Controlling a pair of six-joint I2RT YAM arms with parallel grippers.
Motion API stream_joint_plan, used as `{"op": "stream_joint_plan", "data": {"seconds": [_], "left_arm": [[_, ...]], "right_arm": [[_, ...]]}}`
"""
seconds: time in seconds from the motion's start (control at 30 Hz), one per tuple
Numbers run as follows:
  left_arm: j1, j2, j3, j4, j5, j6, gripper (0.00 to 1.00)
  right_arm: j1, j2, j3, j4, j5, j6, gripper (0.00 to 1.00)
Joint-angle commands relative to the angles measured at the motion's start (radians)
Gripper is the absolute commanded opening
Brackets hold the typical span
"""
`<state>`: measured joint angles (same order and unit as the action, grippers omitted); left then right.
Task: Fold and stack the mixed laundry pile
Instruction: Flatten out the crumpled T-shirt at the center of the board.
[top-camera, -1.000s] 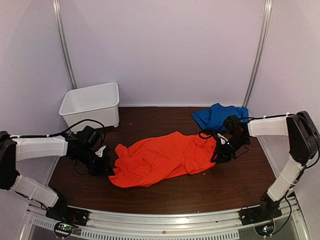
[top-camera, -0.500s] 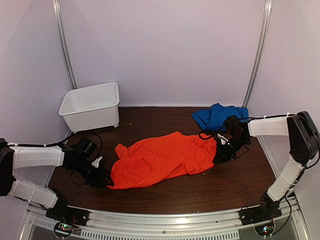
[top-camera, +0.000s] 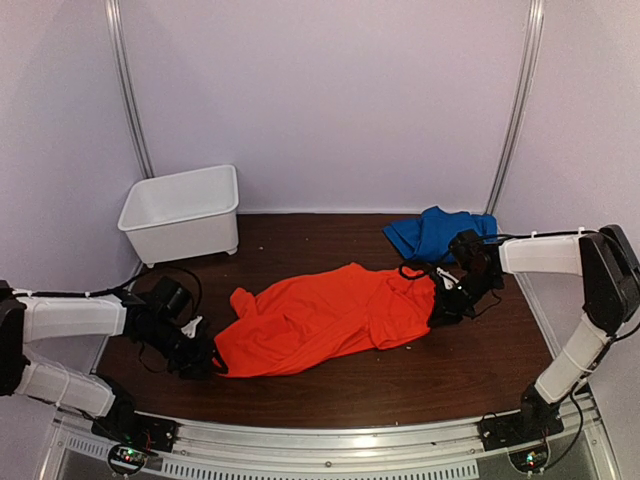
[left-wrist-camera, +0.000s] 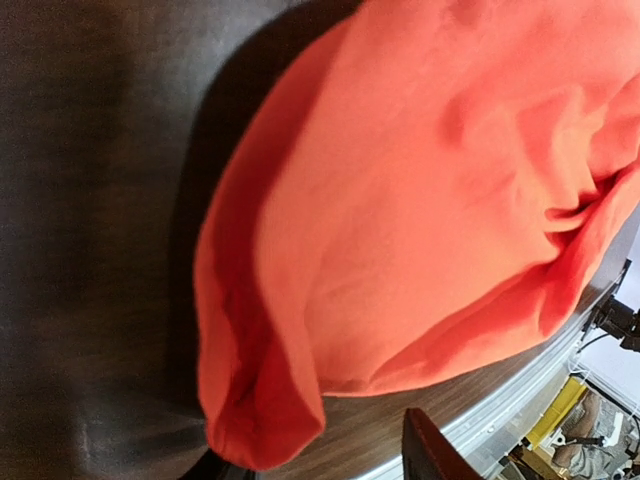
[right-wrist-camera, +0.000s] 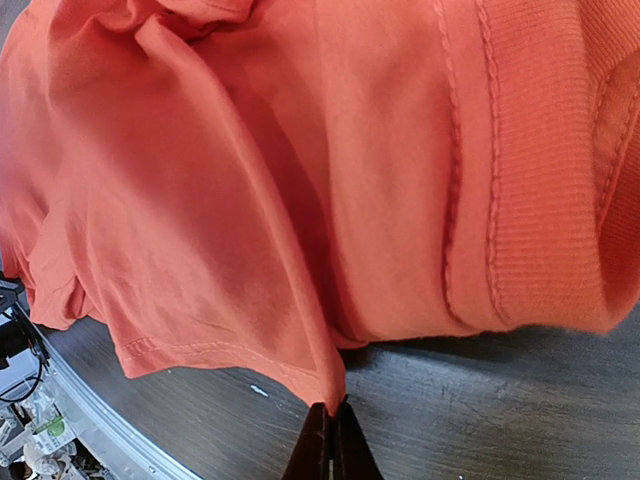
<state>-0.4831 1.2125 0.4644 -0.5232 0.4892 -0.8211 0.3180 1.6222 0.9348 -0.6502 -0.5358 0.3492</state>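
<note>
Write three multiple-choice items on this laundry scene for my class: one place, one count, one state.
1. Where does the blue garment lie? A far right of the table; B near left; C under the orange-red T-shirt.
2. How many garments show? A one; B two; C four.
3. The right hand is: A wide open; B shut on the T-shirt's hem; C shut on the blue garment.
Key: A, the top view shows it there; B, one blue, one orange-red; B, it pinches orange cloth in the wrist view.
</note>
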Motion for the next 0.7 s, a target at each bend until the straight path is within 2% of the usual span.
{"op": "stream_joint_plan", "data": {"seconds": [0.0,0.23,0.37,0.57,0.67], "left_arm": [[0.009,0.071,0.057,-0.046,-0.125,0.026,0.49],[0.009,0.079,0.087,-0.139,-0.225,0.033,0.47],[0.009,0.069,0.117,-0.227,-0.284,0.053,0.51],[0.009,0.096,0.125,-0.167,-0.261,0.068,0.53],[0.009,0.12,0.123,-0.073,-0.197,0.086,0.46]], "right_arm": [[-0.005,-0.037,-0.006,-0.019,0.028,-0.012,0.0],[-0.006,-0.045,-0.004,-0.028,0.035,-0.011,0.0],[-0.008,-0.043,0.001,-0.029,0.035,-0.011,0.0],[-0.008,-0.036,0.006,-0.035,0.028,-0.016,0.0],[-0.008,-0.04,0.005,-0.039,0.02,-0.02,0.0]]}}
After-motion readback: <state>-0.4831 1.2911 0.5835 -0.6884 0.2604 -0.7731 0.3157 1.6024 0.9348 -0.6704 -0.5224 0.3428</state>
